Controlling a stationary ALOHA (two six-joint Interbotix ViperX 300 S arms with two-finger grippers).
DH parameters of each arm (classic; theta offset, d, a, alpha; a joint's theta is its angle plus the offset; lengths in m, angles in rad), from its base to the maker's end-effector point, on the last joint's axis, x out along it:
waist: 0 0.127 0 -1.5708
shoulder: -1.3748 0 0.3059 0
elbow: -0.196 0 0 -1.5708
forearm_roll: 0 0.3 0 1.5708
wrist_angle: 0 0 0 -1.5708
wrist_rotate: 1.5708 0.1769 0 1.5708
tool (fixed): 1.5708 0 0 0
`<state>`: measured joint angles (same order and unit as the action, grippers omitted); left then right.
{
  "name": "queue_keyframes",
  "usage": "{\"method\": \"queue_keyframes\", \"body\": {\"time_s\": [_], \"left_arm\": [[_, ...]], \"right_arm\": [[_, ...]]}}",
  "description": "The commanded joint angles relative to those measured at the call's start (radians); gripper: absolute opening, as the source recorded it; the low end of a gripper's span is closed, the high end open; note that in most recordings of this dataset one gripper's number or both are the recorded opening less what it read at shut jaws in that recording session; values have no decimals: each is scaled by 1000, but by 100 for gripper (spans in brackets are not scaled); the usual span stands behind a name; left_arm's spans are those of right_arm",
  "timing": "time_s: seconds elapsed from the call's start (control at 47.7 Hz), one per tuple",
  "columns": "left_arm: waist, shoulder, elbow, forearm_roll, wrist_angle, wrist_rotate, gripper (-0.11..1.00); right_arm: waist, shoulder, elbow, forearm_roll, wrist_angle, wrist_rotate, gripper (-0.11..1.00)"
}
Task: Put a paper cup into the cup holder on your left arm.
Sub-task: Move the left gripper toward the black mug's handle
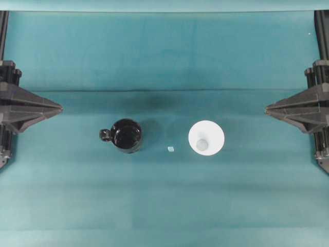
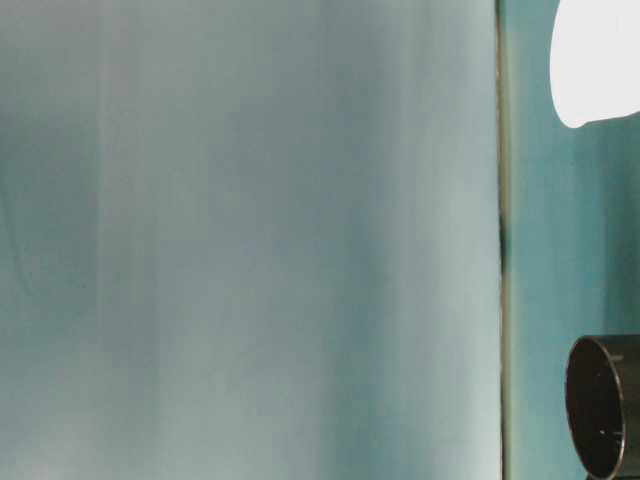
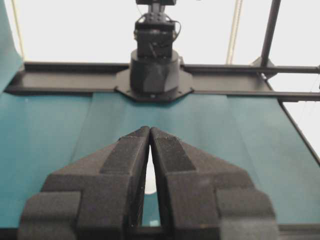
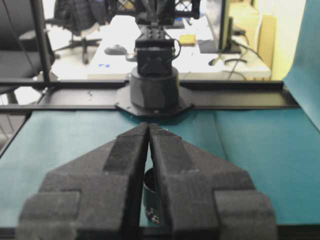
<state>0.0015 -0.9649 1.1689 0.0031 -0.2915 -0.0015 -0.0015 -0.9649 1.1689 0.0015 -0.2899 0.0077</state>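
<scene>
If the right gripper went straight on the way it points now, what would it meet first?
Probably the left gripper, which lies roughly in line with the shut right gripper, at about the same height; it would pass over the cup.

The right gripper [image 4: 149,129] has its two black fingers [image 4: 125,155] pressed together at the tips. Under them, a bit of the black holder [image 4: 149,197] peeks out. The other arm's base [image 4: 154,89] stands past the gripper, on the green cloth [image 4: 260,155].

arms: matte black | left hand [image 3: 150,131]: wedge-shaped, rough-textured black fingers | right hand [image 4: 149,126]: same
</scene>
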Motion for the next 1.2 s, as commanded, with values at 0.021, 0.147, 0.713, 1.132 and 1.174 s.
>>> {"method": "queue_keyframes", "body": {"time_s": [0.021,0.147,0.713,1.132,1.174], "left_arm": [[-12,18,-38,11,35,-12,16],[-12,34,-75,11,123,-12,3],[-9,173,-89,11,476,-87,3],[3,322,-110,12,584,-87,3],[8,331,-109,12,584,-87,3]], "right_arm": [[12,15,-14,9,11,2,16],[12,28,-41,18,129,17,5],[11,44,-78,25,414,26,-2],[-11,120,-91,25,641,94,-2],[-9,129,-92,25,649,100,-2]]}}
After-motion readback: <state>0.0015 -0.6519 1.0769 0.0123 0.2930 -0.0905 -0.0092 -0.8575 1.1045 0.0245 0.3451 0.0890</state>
